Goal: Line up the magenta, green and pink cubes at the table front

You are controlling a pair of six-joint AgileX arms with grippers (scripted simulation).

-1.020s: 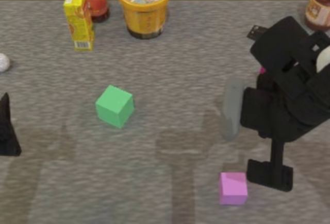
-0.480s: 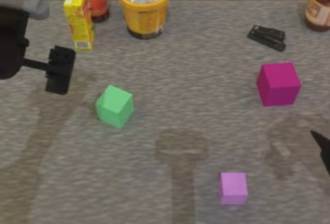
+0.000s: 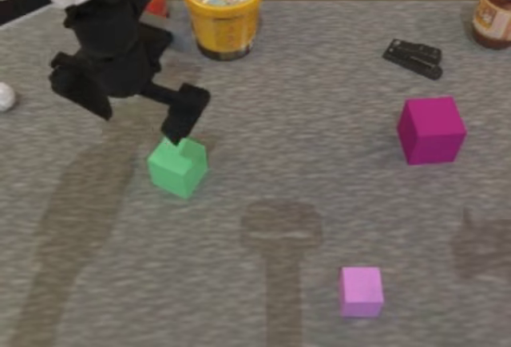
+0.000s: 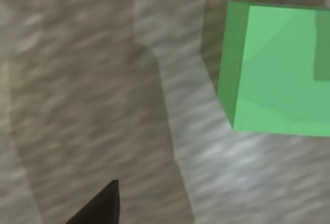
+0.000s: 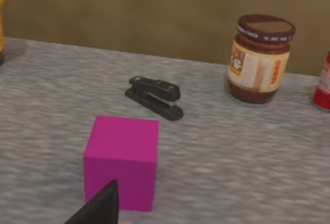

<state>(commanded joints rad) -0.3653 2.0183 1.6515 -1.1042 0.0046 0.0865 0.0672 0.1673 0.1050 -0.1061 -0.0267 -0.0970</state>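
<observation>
**Inspector:** Starting with the largest item, what is the top view showing that the wrist views are not?

**Recorder:** The table [image 3: 319, 84] is showing in full only from above, its grey speckled surface running to a brown far edge. The left arm is reaching in from the far left corner, bent down and toward the centre, and the left gripper [image 3: 182, 128] is hanging over the far edge of the green cube [image 3: 177, 165]. The right arm is not appearing in that view at all.

**Inspector:** The claw's state?

**Recorder:** It is open. From above the fingers are showing spread wide apart, only the right one near the cube's far edge; the left wrist view is showing only one dark fingertip [image 4: 98, 208] apart from the cube's side. Nothing is showing as held.

**Inspector:** The right side?

**Recorder:** Only the right wrist view is showing it: one dark fingertip [image 5: 100, 206] in front of the magenta cube [image 5: 122, 162], with a black stapler [image 5: 153, 97] and a brown-lidded jar [image 5: 260, 59] beyond. Its opening cannot be told.

**Inspector:** Cube positions, large to small?

**Recorder:** The magenta cube is sitting right of centre, near the stapler. The green cube is lying left of centre. The pink cube [image 3: 362, 290] is resting near the front edge, right of centre, well apart from both. An orange tub [image 3: 223, 8] is standing at the far edge.
</observation>
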